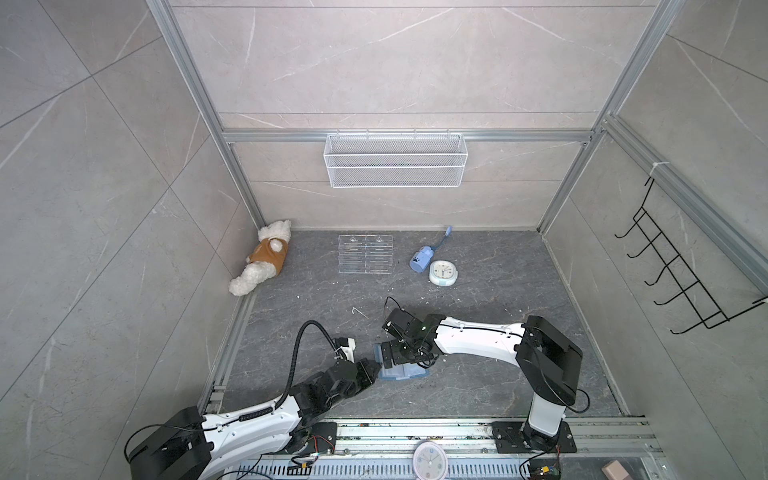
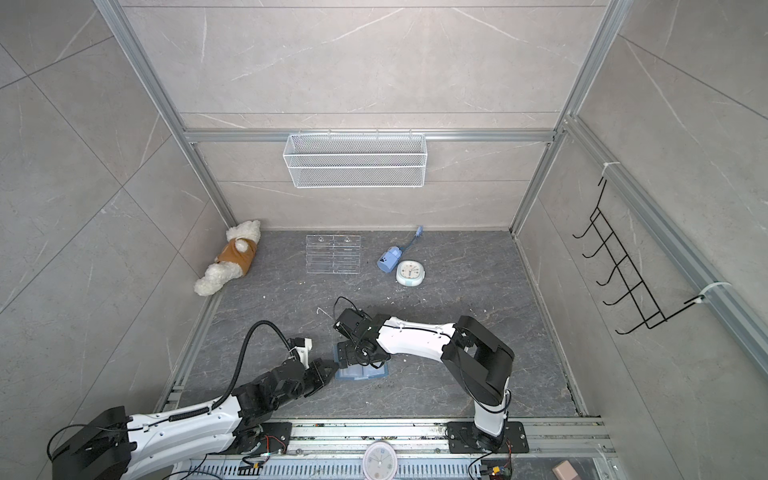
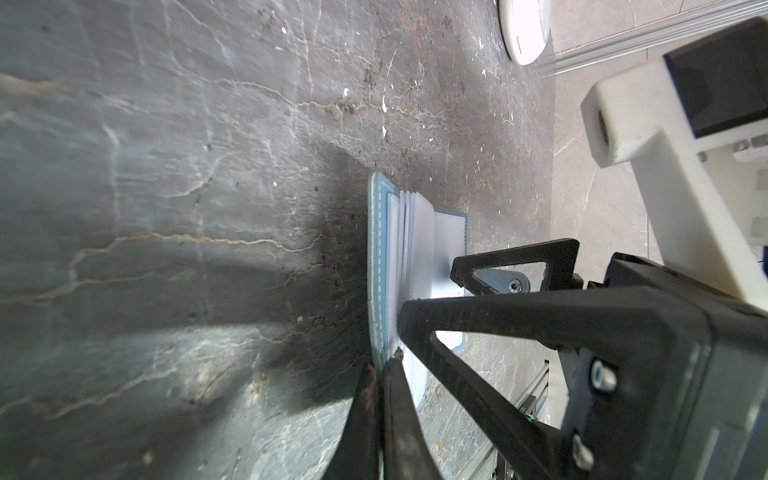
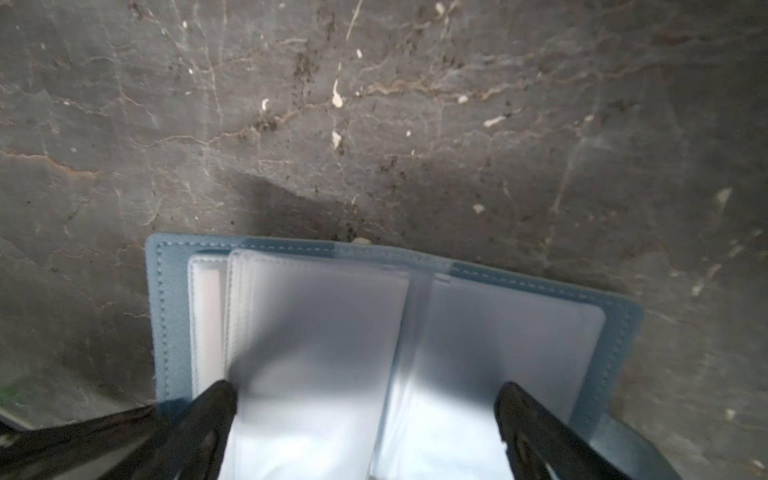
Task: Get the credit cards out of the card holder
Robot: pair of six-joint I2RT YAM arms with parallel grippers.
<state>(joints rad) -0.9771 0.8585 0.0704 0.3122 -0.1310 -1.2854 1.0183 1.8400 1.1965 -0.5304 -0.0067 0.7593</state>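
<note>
The dusty-blue card holder [image 1: 405, 372] [image 2: 365, 372] lies open on the dark floor, clear sleeves fanned up. My left gripper [image 1: 376, 370] [image 2: 332, 368] [image 3: 382, 361] is shut on the corner of the holder's blue cover [image 3: 380, 249] at its left edge. From above, my right gripper [image 1: 388, 355] [image 2: 343, 355] [image 4: 365, 388] stands open wide, one finger on each side of the raised sleeves [image 4: 316, 332]. A pale pinkish strip [image 4: 206, 316] in the outermost sleeve looks like one of the credit cards; frosted plastic hides the rest. The snap tab [image 3: 505, 284] shows behind a right finger.
At the back of the floor lie a teddy bear [image 1: 266, 259], a clear acrylic rack [image 1: 365, 254], a blue device with a cord [image 1: 422, 259] and a small round clock [image 1: 443, 273]. A wire basket [image 1: 395, 160] hangs on the back wall, black hooks [image 1: 681, 274] on the right wall.
</note>
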